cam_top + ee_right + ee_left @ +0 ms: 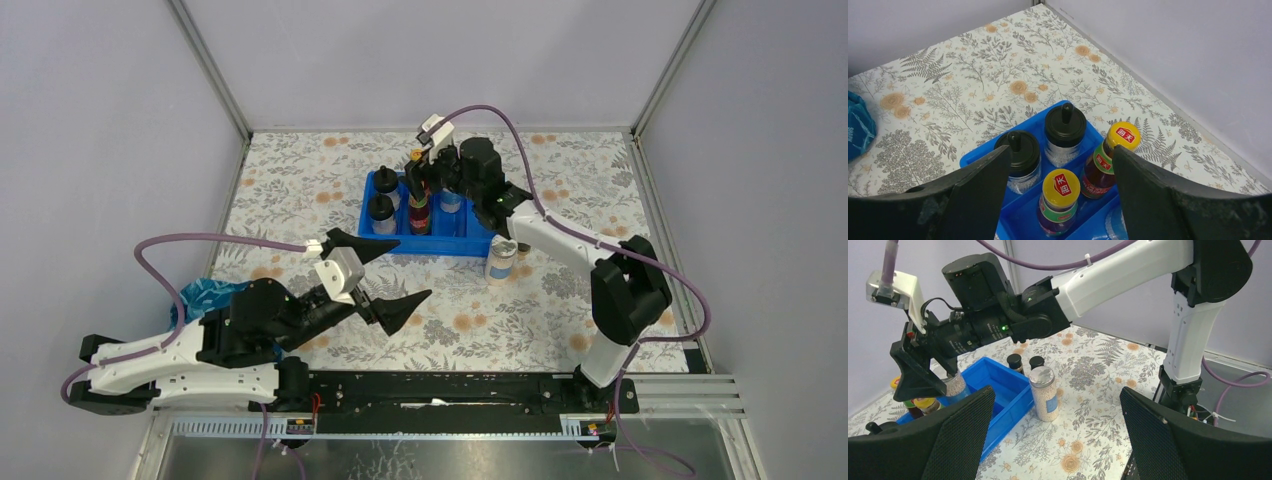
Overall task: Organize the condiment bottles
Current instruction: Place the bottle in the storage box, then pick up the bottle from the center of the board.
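Note:
The blue tray (470, 243) holds two black-domed bottles (1024, 150) (1065, 127) and two red-labelled, yellow-capped bottles (1060, 186) (1122, 136). A silver-lidded jar of white pellets (955, 386) stands in the tray just under my right gripper (432, 185). The right gripper's jaws are wide apart, and the jar's lid (1118, 225) shows low between them. A second silver-lidded jar (1043, 392) stands on the table beside the tray, also seen from above (500, 259). Two tiny black-capped bottles (1014, 361) (1036, 362) stand behind it. My left gripper (410, 270) is open and empty, in front of the tray.
A crumpled blue bag (205, 295) lies at the left by the left arm. The right arm (1128, 270) stretches over the table's right half to the tray. Grey walls close in the floral table on three sides.

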